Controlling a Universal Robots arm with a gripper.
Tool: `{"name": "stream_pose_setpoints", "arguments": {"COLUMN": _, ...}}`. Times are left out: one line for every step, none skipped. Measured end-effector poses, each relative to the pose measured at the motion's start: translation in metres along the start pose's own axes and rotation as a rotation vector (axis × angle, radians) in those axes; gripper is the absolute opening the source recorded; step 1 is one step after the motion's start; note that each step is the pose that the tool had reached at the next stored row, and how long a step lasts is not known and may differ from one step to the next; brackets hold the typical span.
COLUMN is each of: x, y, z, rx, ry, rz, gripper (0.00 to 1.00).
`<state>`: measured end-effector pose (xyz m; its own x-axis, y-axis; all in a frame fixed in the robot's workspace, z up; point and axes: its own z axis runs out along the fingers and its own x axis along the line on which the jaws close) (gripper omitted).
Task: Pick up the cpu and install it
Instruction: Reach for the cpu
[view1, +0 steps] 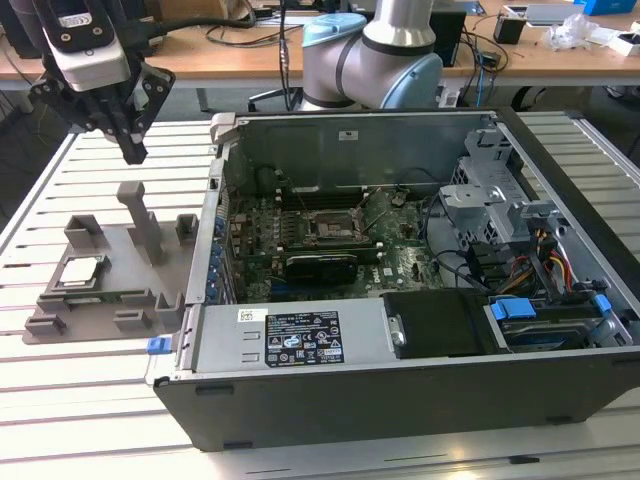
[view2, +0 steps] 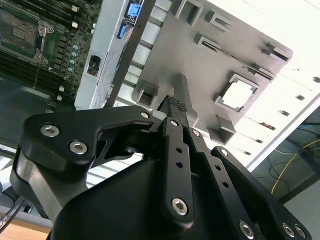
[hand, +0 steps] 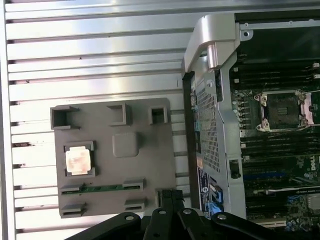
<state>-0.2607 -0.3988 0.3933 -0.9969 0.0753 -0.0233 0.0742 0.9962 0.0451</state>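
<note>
Locate the cpu (view1: 80, 270) (view2: 237, 95) (hand: 78, 161) in a square pocket of the grey holder tray (view1: 115, 255) (view2: 200, 60) (hand: 145, 160). The tray rests on the slatted tabletop (view1: 90, 400) (hand: 100, 60), to the exterior view's left of the open computer case (view1: 300, 390).

The cpu lies flat with its metal top facing up. It is square, so it has no long axis, and its edges run parallel to the tray's edges. Its pocket is on the tray side away from the case.

Check the tool (view1: 133, 152) (view2: 176, 104) (hand: 170, 194). Its fingers are drawn together and carry nothing.

Use the exterior view for height: the tool hangs well above the tray, apart from the cpu. Use the first wrist view for layout: a narrow green board (hand: 102, 188) sits in a tray slot near the cpu. The motherboard socket (view1: 333, 225) (view2: 20, 32) (hand: 282, 107) lies inside the case.
</note>
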Motion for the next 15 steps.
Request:
{"name": "stream_pose_setpoints", "arguments": {"x": 0.0009, "y": -0.0001, "z": 0.0, "rx": -0.0001, "ry": 0.0, "rz": 0.0, "gripper": 0.11}}
{"name": "stream_pose_setpoints", "arguments": {"x": 0.003, "y": -0.0002, "z": 0.0, "rx": -0.0001, "ry": 0.0, "rz": 0.0, "gripper": 0.11}}
{"name": "stream_pose_setpoints", "arguments": {"x": 0.0051, "y": -0.0004, "z": -0.0001, "rx": -0.0001, "ry": 0.0, "rz": 0.0, "gripper": 0.11}}
{"name": "stream_pose_setpoints", "arguments": {"x": 0.0087, "y": -0.0007, "z": -0.0002, "rx": 0.0, "ry": 0.0, "rz": 0.0, "gripper": 0.11}}
{"name": "stream_pose_setpoints", "arguments": {"x": 0.0107, "y": -0.0008, "z": -0.0003, "rx": 0.0, "ry": 0.0, "rz": 0.0, "gripper": 0.11}}
{"name": "stream_pose_setpoints", "arguments": {"x": 0.0117, "y": -0.0009, "z": -0.0003, "rx": 0.0, "ry": 0.0, "rz": 0.0, "gripper": 0.11}}
{"name": "stream_pose_setpoints", "arguments": {"x": 0.0142, "y": -0.0011, "z": -0.0004, "rx": 0.0, "ry": 0.0, "rz": 0.0, "gripper": 0.11}}
{"name": "stream_pose_setpoints", "arguments": {"x": 0.0158, "y": -0.0012, "z": -0.0004, "rx": 0.0, "ry": 0.0, "rz": 0.0, "gripper": 0.11}}
{"name": "stream_pose_setpoints", "arguments": {"x": 0.0172, "y": -0.0013, "z": -0.0004, "rx": -0.0001, "ry": 0.0, "rz": 0.0, "gripper": 0.11}}
{"name": "stream_pose_setpoints", "arguments": {"x": 0.0204, "y": -0.0015, "z": -0.0005, "rx": -0.0001, "ry": 0.0, "rz": 0.0, "gripper": 0.11}}
{"name": "stream_pose_setpoints", "arguments": {"x": 0.0222, "y": -0.0016, "z": -0.0006, "rx": -0.0001, "ry": 0.0, "rz": 0.0, "gripper": 0.11}}
{"name": "stream_pose_setpoints", "arguments": {"x": 0.0232, "y": -0.0017, "z": -0.0006, "rx": 0.0, "ry": 0.0, "rz": 0.0, "gripper": 0.11}}
{"name": "stream_pose_setpoints", "arguments": {"x": 0.0243, "y": -0.0018, "z": -0.0006, "rx": -0.0001, "ry": -0.0001, "rz": 0.0, "gripper": 0.11}}
{"name": "stream_pose_setpoints", "arguments": {"x": 0.0256, "y": -0.0019, "z": -0.0007, "rx": -0.0001, "ry": 0.0, "rz": 0.0, "gripper": 0.11}}
{"name": "stream_pose_setpoints", "arguments": {"x": 0.0275, "y": -0.002, "z": -0.0007, "rx": 0.0, "ry": 0.0, "rz": 0.0, "gripper": 0.11}}
